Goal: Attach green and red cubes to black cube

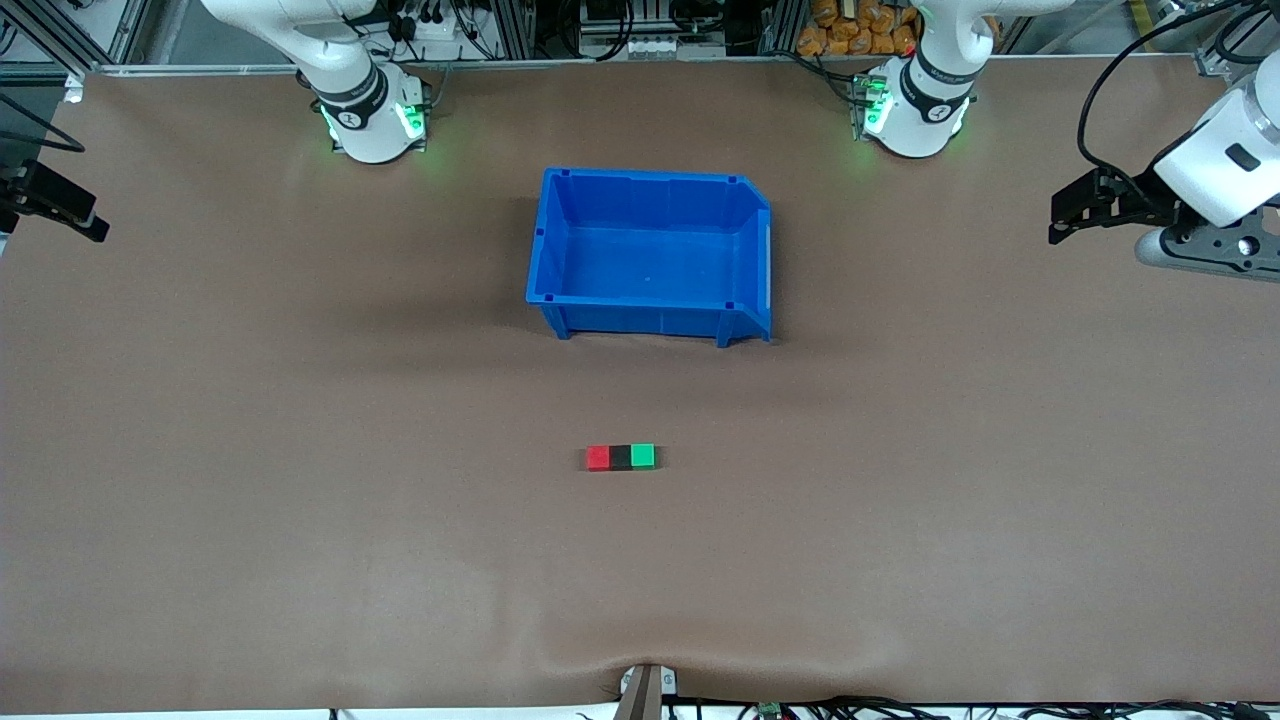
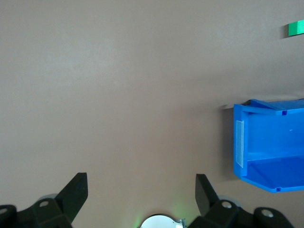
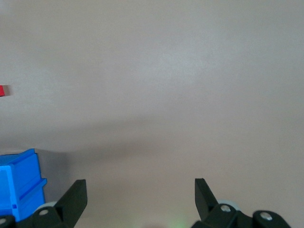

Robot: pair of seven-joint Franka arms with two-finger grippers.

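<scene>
The red cube (image 1: 598, 458), black cube (image 1: 621, 458) and green cube (image 1: 643, 456) lie in one touching row on the brown table, nearer the front camera than the bin. The black one is in the middle, with red toward the right arm's end and green toward the left arm's end. My left gripper (image 1: 1062, 215) hangs open and empty over the table's left-arm end, well away from the cubes. Its wrist view shows its open gripper (image 2: 141, 187) and the green cube (image 2: 295, 29). My right gripper (image 1: 85, 215) (image 3: 140, 190) is open and empty over the right-arm end, and a sliver of the red cube (image 3: 2, 90) shows in its wrist view.
An empty blue bin (image 1: 640, 318) stands mid-table between the arm bases and the cubes, and shows in both wrist views (image 2: 240, 142) (image 3: 21, 180). A small clamp (image 1: 645, 690) sits at the table's near edge. Cables run along that edge.
</scene>
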